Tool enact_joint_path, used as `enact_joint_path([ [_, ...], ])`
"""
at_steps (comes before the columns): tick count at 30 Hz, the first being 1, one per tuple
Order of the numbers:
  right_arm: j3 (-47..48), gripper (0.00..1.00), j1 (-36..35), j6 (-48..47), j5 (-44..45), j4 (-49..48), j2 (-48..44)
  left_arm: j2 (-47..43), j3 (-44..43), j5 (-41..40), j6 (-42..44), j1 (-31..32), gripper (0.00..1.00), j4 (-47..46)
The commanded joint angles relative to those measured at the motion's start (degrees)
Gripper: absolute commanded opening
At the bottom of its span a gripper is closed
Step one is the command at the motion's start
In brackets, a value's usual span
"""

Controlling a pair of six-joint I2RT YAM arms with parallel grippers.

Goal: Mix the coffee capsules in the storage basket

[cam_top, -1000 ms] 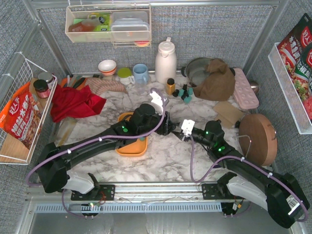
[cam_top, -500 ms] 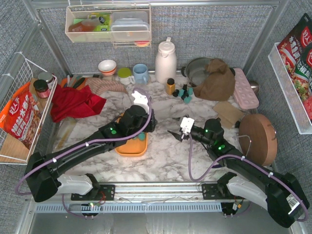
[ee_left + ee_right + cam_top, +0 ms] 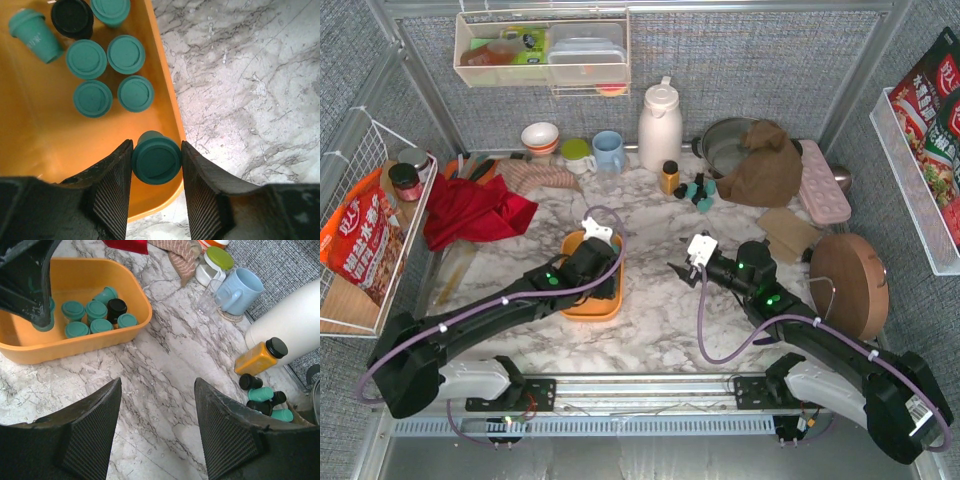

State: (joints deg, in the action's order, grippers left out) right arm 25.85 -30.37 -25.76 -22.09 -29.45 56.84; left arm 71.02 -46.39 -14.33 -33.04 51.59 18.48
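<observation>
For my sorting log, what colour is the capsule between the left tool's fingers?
Teal; the left wrist view shows the capsule best.

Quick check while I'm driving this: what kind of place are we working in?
Probably a mock kitchen counter in a test booth: marble-look countertop, white thermos jug and blue mug at the back, snack bag in a side wire rack.

**Mock kitchen inside a test rig**

Marble-look tabletop [image 3: 650, 335] with thermos [image 3: 660, 125], blue mug [image 3: 608, 151], bowl [image 3: 540, 136] and steel pot [image 3: 718, 140]. Snack bag [image 3: 360, 240] in a wire rack [image 3: 382, 136]. The walls are grey fabric panels [image 3: 740, 70] on an aluminium frame [image 3: 650, 381], so staged, not a home.
</observation>
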Motion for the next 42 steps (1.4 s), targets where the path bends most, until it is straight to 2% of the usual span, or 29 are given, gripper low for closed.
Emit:
enact_joint_path([
  [1, 0.57, 0.64, -0.04, 0.18, 0.33, -0.44, -0.03, 1.88, 0.25, 2.78, -0.82, -0.09, 0.49, -0.08],
  [7, 0.73, 0.64, -0.04, 0.01, 0.29, -0.25, 0.35, 3.58, 1.60, 1.93, -1.66, -0.09, 0.50, -1.33],
  [20, 0.95, 0.65, -0.04, 0.01, 0.03, -0.11, 0.91, -2.84, 11.33, 2.37, -7.22, -0.09, 0.55, -14.22],
  [30, 1.20, 0.65, -0.04, 0.67, 1.12, 0.08, 1.20, -6.56, 9.35, -2.84, -6.32, -0.09, 0.56, -11.04],
  [35, 4.72, 0.65, 0.16, 11.77, 17.02, 0.51, 3.98, -11.61, 5.61, -9.05, -1.23, -0.09, 0.65, -7.82],
  [37, 9.10, 0.65, 0.94, 17.19, 23.45, 6.69, 6.33, -14.48, 5.58, -11.56, 1.73, -0.09, 0.70, -9.52],
  [42, 21.02, 0.63, 5.13, 27.68, 33.21, 21.01, 15.96, -19.85, 5.82, -16.83, 9.86, -0.08, 0.84, -12.15],
])
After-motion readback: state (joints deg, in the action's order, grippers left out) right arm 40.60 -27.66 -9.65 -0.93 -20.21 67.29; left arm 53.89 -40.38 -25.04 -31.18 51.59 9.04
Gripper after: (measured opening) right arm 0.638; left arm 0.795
